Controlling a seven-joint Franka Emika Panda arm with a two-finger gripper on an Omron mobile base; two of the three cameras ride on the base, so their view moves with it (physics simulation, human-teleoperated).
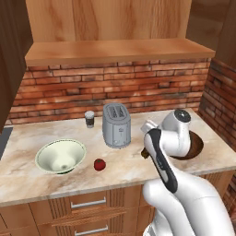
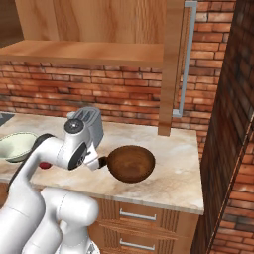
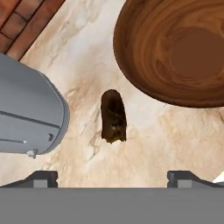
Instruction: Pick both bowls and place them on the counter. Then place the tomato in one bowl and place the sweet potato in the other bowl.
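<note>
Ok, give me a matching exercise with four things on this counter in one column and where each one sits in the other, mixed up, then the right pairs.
Things:
1. tomato
2. sweet potato
3. shaker
4. brown bowl

Places:
A. by the brick wall, left of the toaster
B. on the counter, just right of the white bowl
C. between the toaster and the brown bowl, below the open gripper
D. at the right end of the counter

Pairs: 1-B, 2-C, 3-A, 4-D
</note>
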